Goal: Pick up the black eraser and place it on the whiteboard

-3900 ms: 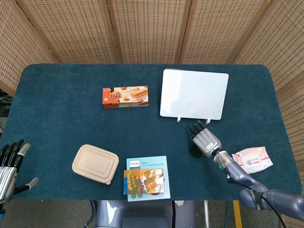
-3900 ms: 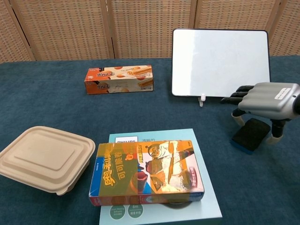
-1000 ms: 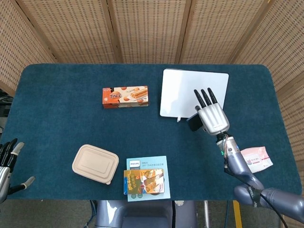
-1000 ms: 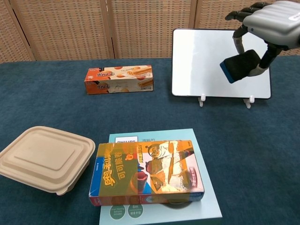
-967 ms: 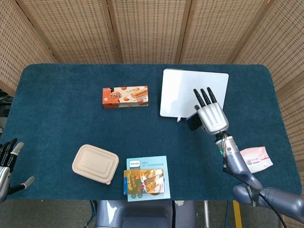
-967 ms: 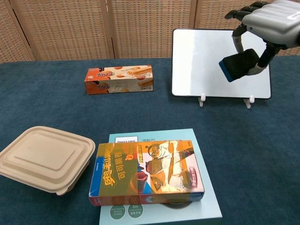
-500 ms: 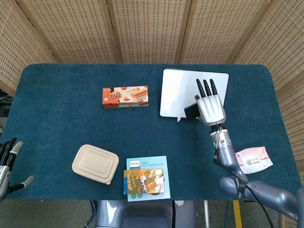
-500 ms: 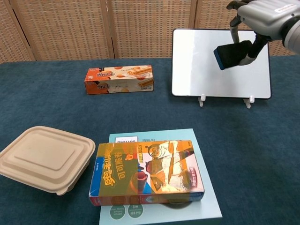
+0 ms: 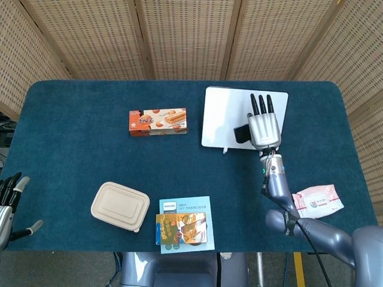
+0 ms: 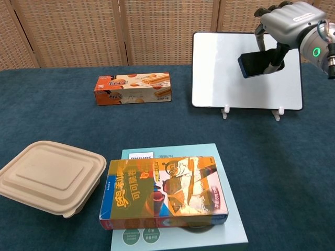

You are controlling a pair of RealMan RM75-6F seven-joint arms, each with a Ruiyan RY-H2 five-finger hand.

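Observation:
My right hand [image 9: 264,127] [image 10: 287,25] grips the black eraser [image 9: 240,133] [image 10: 255,64] and holds it over the whiteboard [image 9: 227,113] [image 10: 220,68]. In the chest view the eraser hangs in front of the board's right half, its flat face towards the board; whether it touches the surface I cannot tell. The whiteboard stands tilted on small white feet at the back right of the blue table. My left hand [image 9: 7,203] shows at the lower left edge of the head view, off the table, fingers apart and holding nothing.
An orange snack box [image 9: 158,121] [image 10: 133,88] lies left of the whiteboard. Near the front edge sit a beige lidded container [image 9: 119,206] [image 10: 49,177] and a colourful box on a pale blue booklet [image 9: 182,227] [image 10: 165,192]. A pink packet [image 9: 317,200] lies at the right.
My right hand lifted the eraser off the table, carried it back, and now holds it over the whiteboard. The left hand stayed put.

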